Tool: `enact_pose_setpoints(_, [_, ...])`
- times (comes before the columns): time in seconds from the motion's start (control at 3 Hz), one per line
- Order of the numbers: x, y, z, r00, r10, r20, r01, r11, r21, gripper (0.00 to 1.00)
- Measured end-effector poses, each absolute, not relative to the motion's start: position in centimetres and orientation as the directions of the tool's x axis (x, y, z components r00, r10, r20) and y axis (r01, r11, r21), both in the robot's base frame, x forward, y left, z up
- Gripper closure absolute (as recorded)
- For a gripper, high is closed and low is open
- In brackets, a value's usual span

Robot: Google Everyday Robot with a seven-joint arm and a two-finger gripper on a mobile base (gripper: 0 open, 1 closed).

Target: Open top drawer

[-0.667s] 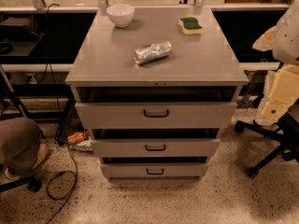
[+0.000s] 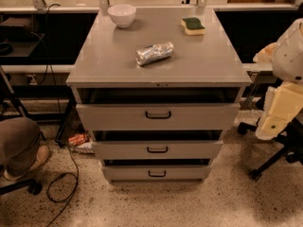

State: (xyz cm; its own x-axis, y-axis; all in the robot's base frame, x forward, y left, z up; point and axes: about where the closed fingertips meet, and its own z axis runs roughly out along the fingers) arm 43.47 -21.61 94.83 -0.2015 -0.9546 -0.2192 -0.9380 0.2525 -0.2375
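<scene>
Subject of inspection: a grey bench (image 2: 118, 56) with three drawers in its front, seen from above and in front.

Top drawer (image 2: 199, 117): sits directly under the bench top and is the widest of the three, with the tallest front. It stands partly pulled out, leaving a dark opening between its front panel and the bench edge. A small dark loop handle (image 2: 158, 114) sits at the centre of the panel. Nothing touches the handle.

Middle drawer (image 2: 189, 150) and bottom drawer (image 2: 184, 173): narrower, with shorter fronts. A dark gap shows above each.

Gripper (image 2: 274, 119): a cream-coloured part at the right edge of the view, level with the top drawer's front and well apart from it, off the bench's right corner. The white arm (image 2: 291, 56) rises above it. Whether the gripper is open or closed cannot be told, and it is not seen holding anything.

On the bench: a white bowl (image 2: 121, 15) at the rear left, a green-topped sponge (image 2: 192, 26) at the rear right, and a silver drink can (image 2: 155, 53) lying on its side near the centre. All three are apart from one another.

Floor: speckled, with a dark cable (image 2: 61, 186) looping at the lower left.
</scene>
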Motion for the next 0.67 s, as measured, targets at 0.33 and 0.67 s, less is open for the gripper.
enact_pose_setpoints(0.33, [43.5,-21.2,90.2,-0.163,-0.963,-0.216,-0.948,0.213,-0.237,0.00])
enact_pose_setpoints(0.67, [44.2,-20.5,83.7,-0.165,-0.956,-0.241,-0.949,0.220,-0.226,0.00])
